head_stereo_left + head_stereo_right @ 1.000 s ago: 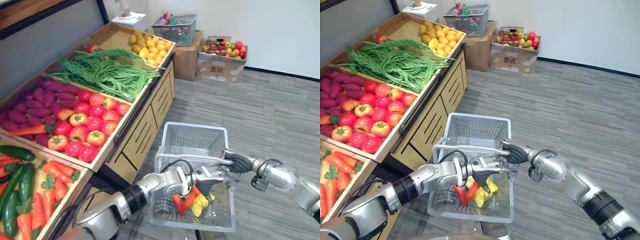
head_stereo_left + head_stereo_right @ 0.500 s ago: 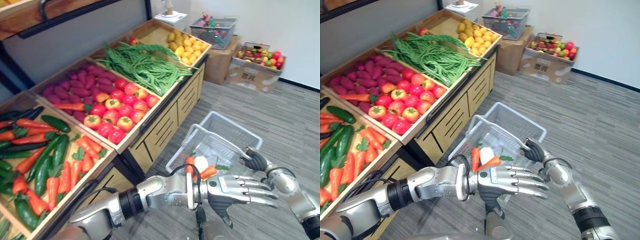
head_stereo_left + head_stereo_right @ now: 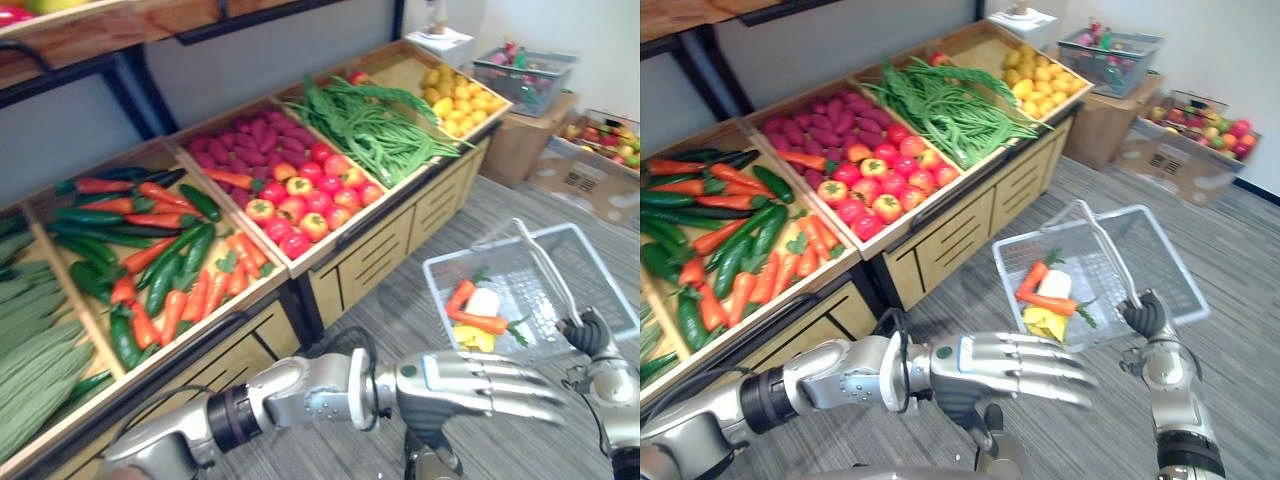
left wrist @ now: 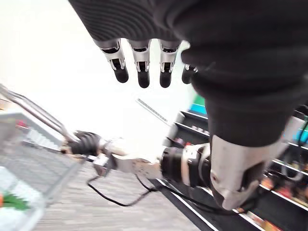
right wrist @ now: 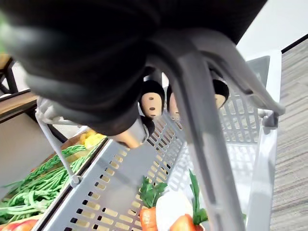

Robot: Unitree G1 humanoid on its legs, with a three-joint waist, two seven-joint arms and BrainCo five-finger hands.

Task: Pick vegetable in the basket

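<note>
The right robot hand [image 3: 1143,315] had its fingers curled tight round the handle [image 3: 1105,250] of the grey mesh basket [image 3: 595,268], holding it above the grey floor [image 3: 940,310]. The right wrist view showed the dark fingertips [image 5: 153,104] wrapped over that bar, with the basket's slotted wall beyond. In the basket lay two carrots [image 3: 1032,278], one across the other's end, a white vegetable [image 3: 1053,285] touching them, and a yellow vegetable [image 3: 1043,322] at the near side.

The left robot hand [image 3: 470,385] reached forward low in the foreground, fingers straight and close together, thumb hanging below, with nothing in it. It was near the basket but apart from it.

To the left stood the wooden produce stand [image 3: 940,235], its bins holding tomatoes [image 3: 880,190], green beans [image 3: 950,110], and carrots mixed with cucumbers [image 3: 750,250].
</note>
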